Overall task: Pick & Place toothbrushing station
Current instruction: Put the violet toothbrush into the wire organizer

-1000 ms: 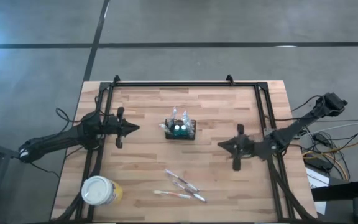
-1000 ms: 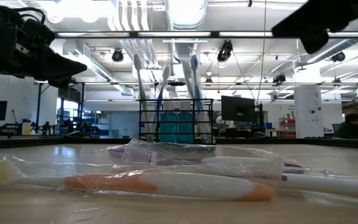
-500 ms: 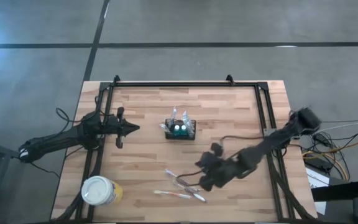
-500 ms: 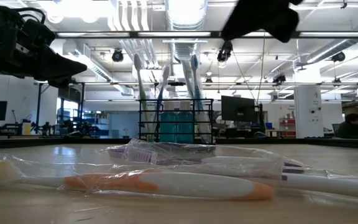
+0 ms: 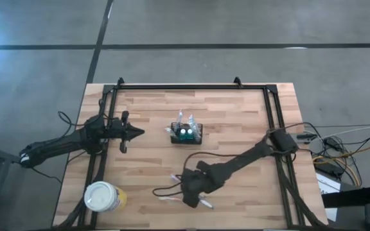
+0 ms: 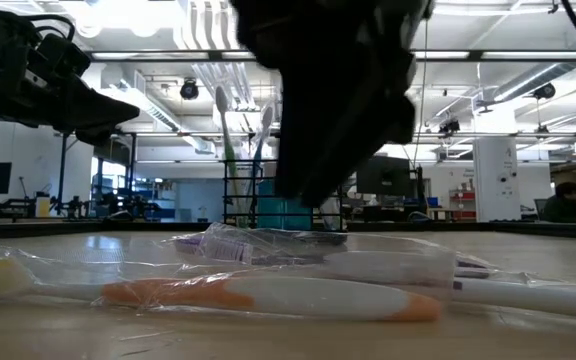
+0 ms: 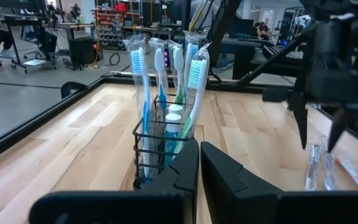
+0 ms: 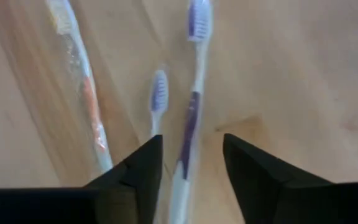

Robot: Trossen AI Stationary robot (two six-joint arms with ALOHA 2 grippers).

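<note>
I hold the right gripper point(image 8: 191, 165), fingers apart, above the purple toothbrush point(image 8: 190, 118); I advise centring before closing.

- We see the toothbrushing station point(image 5: 185, 134), a small black wire-mesh caddy, standing upright mid-table, holding upright wrapped toothbrushes point(image 7: 166, 81).
- It sits just ahead of the left gripper's point(image 5: 138, 133) closed jaws, well apart from the right gripper point(image 5: 191, 199).

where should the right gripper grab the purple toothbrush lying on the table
Grip the purple toothbrush at mid-handle, coming straight down from above. It lies flat on the table, and the right gripper hangs open right over that handle. A second wrapped brush lies close beside it, so keep the fingers narrow.
</note>
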